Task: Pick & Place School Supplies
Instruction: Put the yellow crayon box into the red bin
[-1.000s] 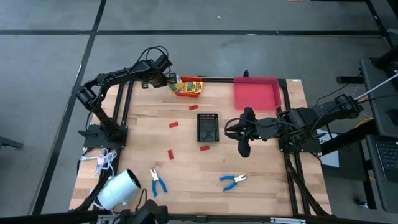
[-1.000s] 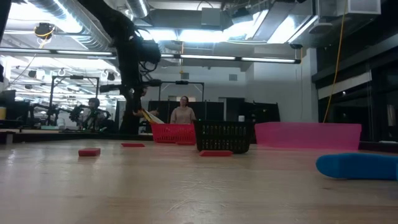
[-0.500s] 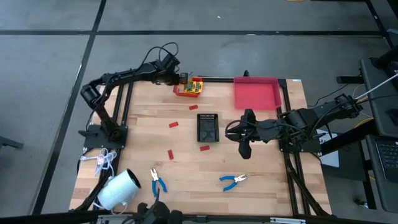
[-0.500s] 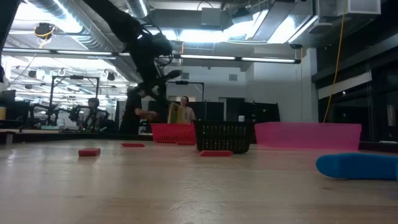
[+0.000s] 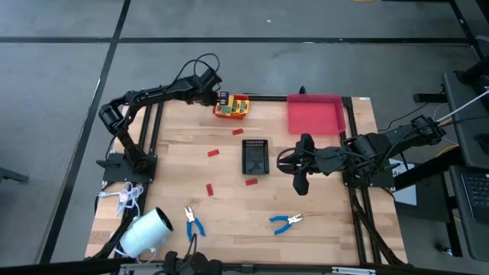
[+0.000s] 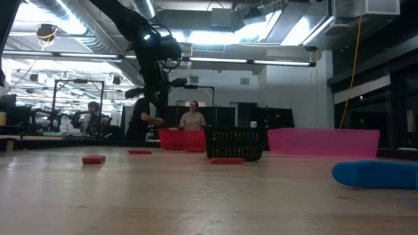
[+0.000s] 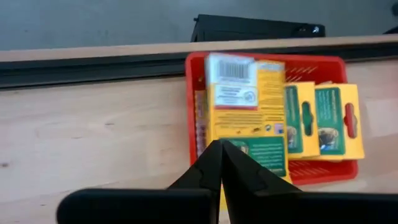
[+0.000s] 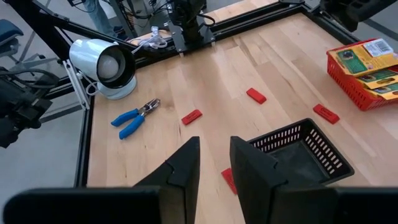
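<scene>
Left gripper (image 5: 216, 98) is hovering at the far left edge of the table, just beside the red basket (image 5: 231, 116), fingers pressed together with nothing between them; in the left wrist view the closed tips (image 7: 219, 163) are pointing at the basket (image 7: 193, 99) below. Three yellow-and-green boxes (image 7: 249, 118) are lying inside that basket, overlapping each other, one with a white barcode label facing up. From above the boxes (image 5: 233, 105) are filling most of the basket.

Right gripper (image 5: 299, 180) is raised high over the table's middle right, just beside the black basket (image 5: 254, 156), fingers (image 8: 186, 163) a narrow gap apart, holding nothing visible. The black basket (image 8: 298, 152) is standing below and in front of those fingers.

Red pieces are lying scattered on the wood: one (image 5: 238, 131) near the red basket, one (image 5: 213, 153) left of the black basket, one (image 5: 250, 182) touching or just at the black basket's near side, one (image 5: 209, 189) further toward the near edge. Blue-handled pliers (image 5: 192, 222) are lying near the front left, a second pair of pliers (image 5: 286, 222) at front middle, well apart from both grippers.

Pink tray (image 5: 315, 113) is sitting at the far right corner. White lamp (image 5: 145, 233) and white cord bundle (image 5: 127, 198) are sitting at the near left corner. A person (image 6: 192, 117) is standing in the room behind.
</scene>
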Tool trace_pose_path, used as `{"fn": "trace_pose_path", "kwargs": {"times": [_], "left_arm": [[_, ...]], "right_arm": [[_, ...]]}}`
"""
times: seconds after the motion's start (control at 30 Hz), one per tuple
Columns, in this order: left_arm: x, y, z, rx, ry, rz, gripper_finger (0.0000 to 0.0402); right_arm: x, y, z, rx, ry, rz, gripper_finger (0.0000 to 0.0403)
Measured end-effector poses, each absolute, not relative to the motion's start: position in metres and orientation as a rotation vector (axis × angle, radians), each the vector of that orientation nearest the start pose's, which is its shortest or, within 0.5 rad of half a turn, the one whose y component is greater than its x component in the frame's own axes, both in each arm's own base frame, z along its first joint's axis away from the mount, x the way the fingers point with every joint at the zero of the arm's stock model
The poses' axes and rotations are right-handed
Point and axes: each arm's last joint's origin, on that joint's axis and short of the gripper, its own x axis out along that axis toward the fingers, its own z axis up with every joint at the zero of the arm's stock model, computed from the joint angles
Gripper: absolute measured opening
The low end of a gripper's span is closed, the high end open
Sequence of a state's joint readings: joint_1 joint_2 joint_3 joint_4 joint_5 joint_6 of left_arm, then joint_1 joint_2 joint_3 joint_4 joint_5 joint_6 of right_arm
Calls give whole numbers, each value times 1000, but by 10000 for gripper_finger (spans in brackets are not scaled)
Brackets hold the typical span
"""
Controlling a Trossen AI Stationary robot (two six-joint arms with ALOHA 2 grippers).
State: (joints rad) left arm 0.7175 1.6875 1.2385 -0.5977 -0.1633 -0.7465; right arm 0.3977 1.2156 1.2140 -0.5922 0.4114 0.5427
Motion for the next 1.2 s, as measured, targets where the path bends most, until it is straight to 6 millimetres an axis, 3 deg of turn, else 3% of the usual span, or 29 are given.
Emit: {"fn": "trace_pose_path", "kwargs": {"times": [0.23,0.53,0.7,0.9,1.2], "left_arm": [[257,235,231,-965,658,1174,2],[264,224,231,-1002,683,1111,2],[274,215,225,-982,722,1089,2],[290,210,204,-1001,767,1063,2],[313,211,198,-1068,620,979,2]], "right_arm": [[236,87,358,296,523,-159,91],[236,87,358,295,522,-159,91],[236,87,358,291,522,-158,91],[236,87,358,288,523,-156,91],[234,92,358,290,524,-139,91]]}}
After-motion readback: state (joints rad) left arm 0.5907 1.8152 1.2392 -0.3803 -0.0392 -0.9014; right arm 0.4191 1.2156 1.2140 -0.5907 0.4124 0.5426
